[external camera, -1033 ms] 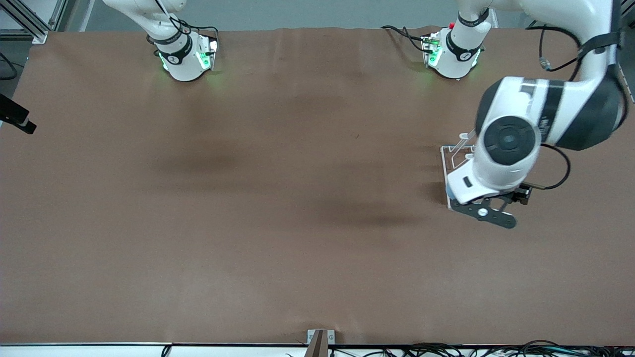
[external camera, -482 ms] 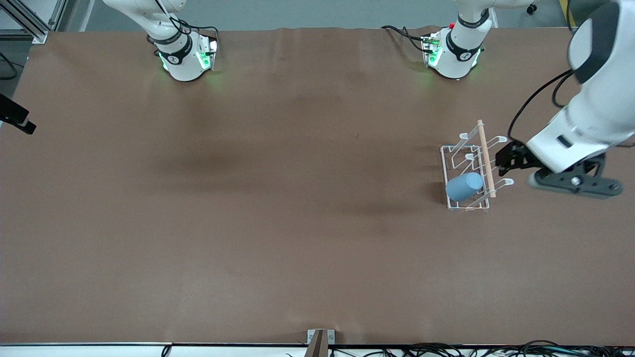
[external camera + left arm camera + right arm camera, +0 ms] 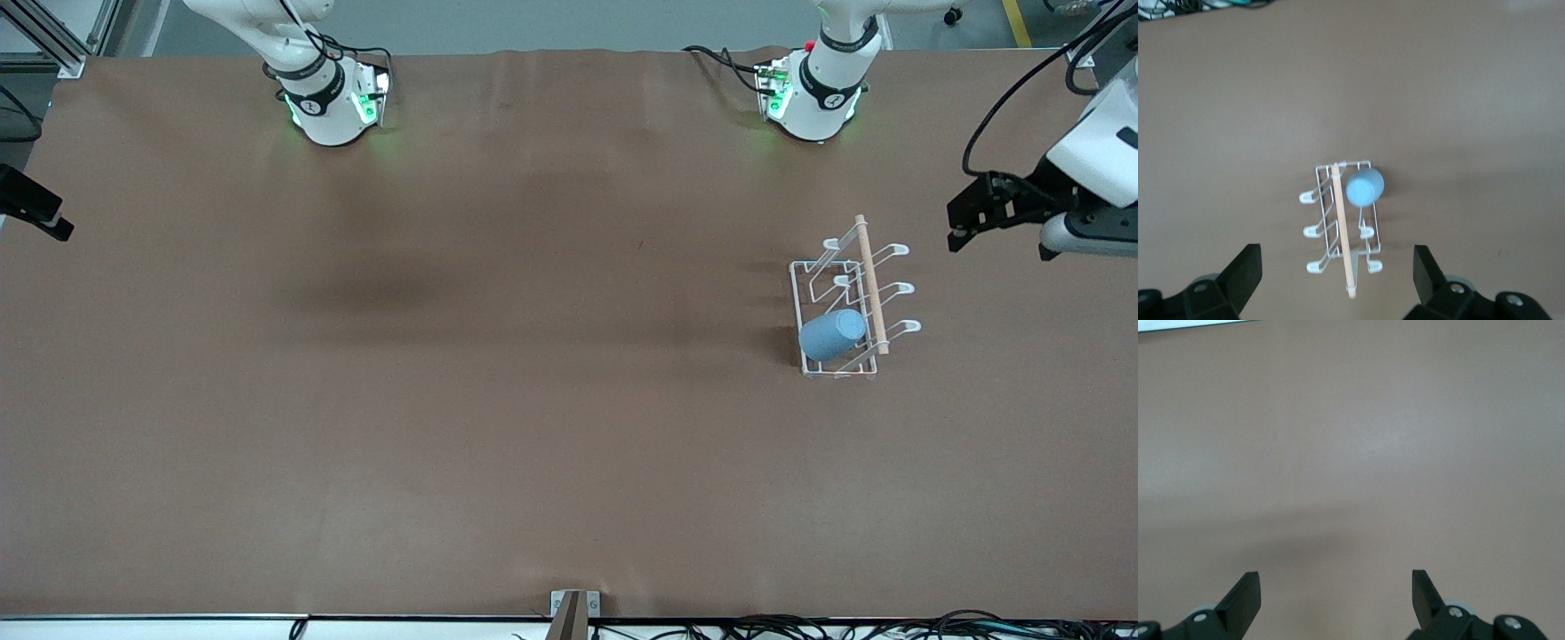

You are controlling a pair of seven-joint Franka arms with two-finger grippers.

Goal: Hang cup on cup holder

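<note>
The cup sits on the holder, slipped over one of the prongs at the end of the rack nearest the front camera, on the side toward the middle of the table, tilted with its closed base pointing outward. The holder stands on the brown table toward the left arm's end. From the front, the left gripper hangs in the air at the frame's edge, over the table just past the holder toward the table's end; part of the hand is cut off there, so its spread is hard to judge. The left wrist view settles it: the two dark fingers stand wide apart with nothing between them, and it looks straight down on the holder, showing the wooden rod along the top, the remaining prongs bare, and the cup as a blue disc. The right gripper shows only in part in the front view, at the far left edge; its wrist view shows it, fingers wide and empty, over bare table, the arm waiting.
</note>
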